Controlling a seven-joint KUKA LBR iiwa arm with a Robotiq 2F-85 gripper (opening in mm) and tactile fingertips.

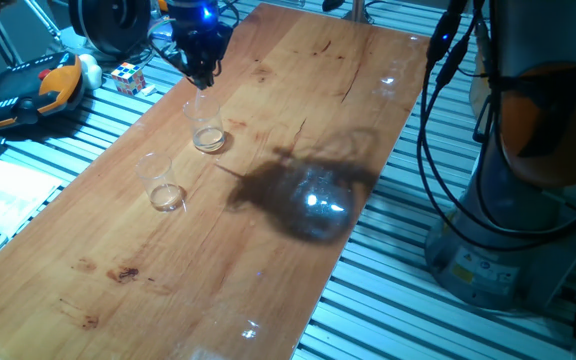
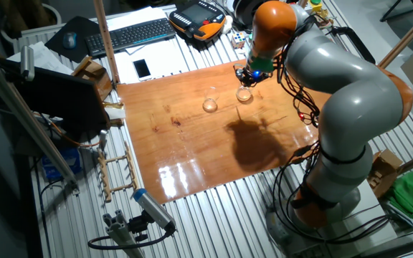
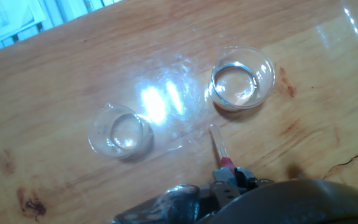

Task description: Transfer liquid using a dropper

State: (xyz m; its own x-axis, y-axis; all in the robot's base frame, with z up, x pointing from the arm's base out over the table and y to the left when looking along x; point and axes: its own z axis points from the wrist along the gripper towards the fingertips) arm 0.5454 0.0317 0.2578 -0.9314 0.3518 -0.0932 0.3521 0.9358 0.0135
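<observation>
While the tool (image 3: 229, 177) grips the thin clear red-ended dropper (image 3: 219, 144) | step: carrying, tip above the counter (image 3: 303, 130) | next: lower into the small transparent cup (image 3: 241, 79) just ahead.

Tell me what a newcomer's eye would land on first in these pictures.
First, the big grey-and-orange arm bending over the wooden table, with its dark shadow spread across the boards. Next, two small clear cups: one directly under the gripper, the other a little apart from it. In the hand view, a thin dropper with a reddish end points down from the gripper, just short of a cup.
</observation>
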